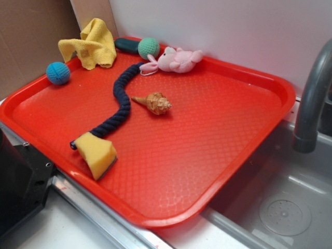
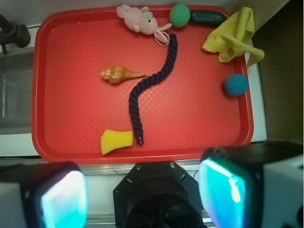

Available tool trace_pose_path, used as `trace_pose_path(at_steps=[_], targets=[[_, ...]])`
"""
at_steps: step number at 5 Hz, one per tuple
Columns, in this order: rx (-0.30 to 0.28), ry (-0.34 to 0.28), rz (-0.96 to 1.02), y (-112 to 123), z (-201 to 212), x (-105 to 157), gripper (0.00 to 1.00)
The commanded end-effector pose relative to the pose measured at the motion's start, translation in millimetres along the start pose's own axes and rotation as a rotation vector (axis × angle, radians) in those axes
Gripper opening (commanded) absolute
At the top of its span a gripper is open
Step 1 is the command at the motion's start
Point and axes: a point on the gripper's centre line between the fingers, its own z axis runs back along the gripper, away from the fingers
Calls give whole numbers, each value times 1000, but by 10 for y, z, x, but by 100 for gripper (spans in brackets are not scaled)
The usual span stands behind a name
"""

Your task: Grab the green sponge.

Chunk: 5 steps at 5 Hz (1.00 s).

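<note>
- Wrist view looks straight down on a red tray (image 2: 52, 95); the gripper (image 2: 142, 199) sits at the bottom edge of the frame, its two fingers (image 2: 64, 199) wide apart, glowing teal, with nothing between them
- Green sponge (image 2: 116, 141) lies on the tray near its lower rim in this view, well clear of the gripper, which hangs outside the tray over the metal counter edge
- Seen from the exterior view, the green sponge (image 1: 96, 154) is a yellow foam block resting flat near the tray's (image 1: 218, 155) front-left corner, a thin dark layer showing along its lower edge
- One end of a dark blue rope (image 1: 118, 106) touches the sponge; the rope curves away across the tray towards the back
- A brown spiral shell (image 1: 154, 102) lies just beside the rope's middle bend, apart from the sponge
- Along the back rim: a pink plush toy (image 1: 176, 60), a teal-green knitted ball (image 1: 149, 47), a dark oblong object (image 1: 126, 45) partly hidden, and a crumpled yellow cloth (image 1: 92, 46)
- A blue knitted ball (image 1: 58, 73) sits near the tray's left rim
- A grey faucet (image 1: 314, 104) and a sink basin (image 1: 285, 207) are to the right of the tray
</note>
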Motion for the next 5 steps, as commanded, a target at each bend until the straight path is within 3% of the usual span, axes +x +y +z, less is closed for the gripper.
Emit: trace_pose_path(at_steps=[1, 2, 3, 4, 5], targets=[[0, 0, 0, 0, 0, 0, 100], [-66, 47, 264, 61, -503, 8, 100], [-112, -17, 461, -90, -732, 107, 100], [-63, -3, 654, -211, -962, 129, 100], [-22, 53, 727, -353, -1179, 106, 100]])
